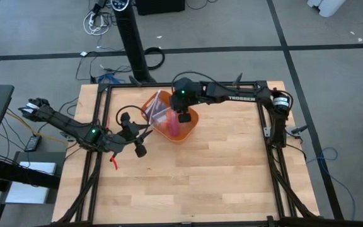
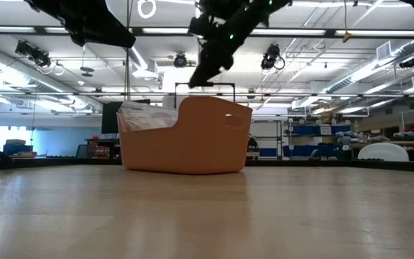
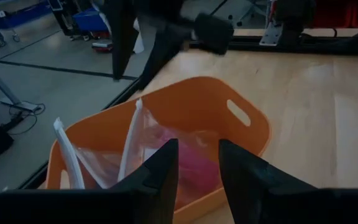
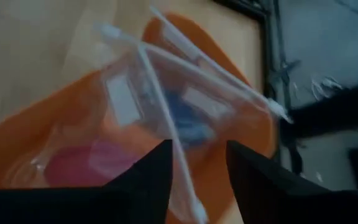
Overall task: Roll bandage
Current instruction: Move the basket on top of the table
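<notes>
Above the orange plastic tub [image 1: 186, 129], the right gripper [image 4: 197, 163] hovers fingers apart and empty over the soft, light magenta bandage roll [image 4: 82, 160], best pinched across its middle, while the left gripper [image 3: 199, 163] waits, parted, nearby.

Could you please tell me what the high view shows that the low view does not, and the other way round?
Only the high view shows the pink bandage lying inside the orange basket, with the right gripper above it and the left gripper beside it. Only the low view shows the basket's side handle slot and the room behind. Both show the basket and the clear plastic bag rising over its rim.
</notes>
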Robot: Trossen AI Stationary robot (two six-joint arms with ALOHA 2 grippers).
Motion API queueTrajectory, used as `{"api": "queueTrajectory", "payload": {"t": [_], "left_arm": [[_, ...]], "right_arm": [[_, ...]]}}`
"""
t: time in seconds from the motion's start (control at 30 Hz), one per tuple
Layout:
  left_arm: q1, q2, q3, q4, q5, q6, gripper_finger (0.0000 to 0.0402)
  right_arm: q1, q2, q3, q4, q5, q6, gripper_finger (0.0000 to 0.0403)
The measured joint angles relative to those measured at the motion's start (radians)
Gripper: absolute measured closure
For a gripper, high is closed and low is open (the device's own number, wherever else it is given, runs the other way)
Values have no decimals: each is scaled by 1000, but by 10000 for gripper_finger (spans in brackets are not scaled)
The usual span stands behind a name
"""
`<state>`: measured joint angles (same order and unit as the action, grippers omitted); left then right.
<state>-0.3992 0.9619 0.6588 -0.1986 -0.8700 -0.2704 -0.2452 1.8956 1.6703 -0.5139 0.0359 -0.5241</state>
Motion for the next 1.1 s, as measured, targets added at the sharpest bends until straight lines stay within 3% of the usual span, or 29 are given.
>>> {"api": "queueTrajectory", "payload": {"t": [0.13, 0.3, 0.37, 0.57, 0.67, 0.87, 1.1], "left_arm": [[0, 0, -1, -11, -9, 21, 280], [0, 0, -45, 4, -22, 30, 282], [0, 0, -65, 27, -22, 31, 289], [0, -1, -90, 23, -18, 31, 330], [0, -1, -90, 35, -16, 31, 351], [0, 0, -90, 48, 101, -26, 385], [7, -1, -156, 50, 56, -139, 397]], "right_arm": [[53, -41, 49, -123, 60, 41, 259], [151, -68, -18, -128, -166, 234, 358], [221, -56, -82, -49, -169, 272, 390], [405, -47, -251, 306, 13, 427, 390], [433, -47, -294, 364, 148, 500, 399], [373, -49, -383, 366, 191, 602, 400], [285, -51, -417, 291, 316, 636, 401]]}}
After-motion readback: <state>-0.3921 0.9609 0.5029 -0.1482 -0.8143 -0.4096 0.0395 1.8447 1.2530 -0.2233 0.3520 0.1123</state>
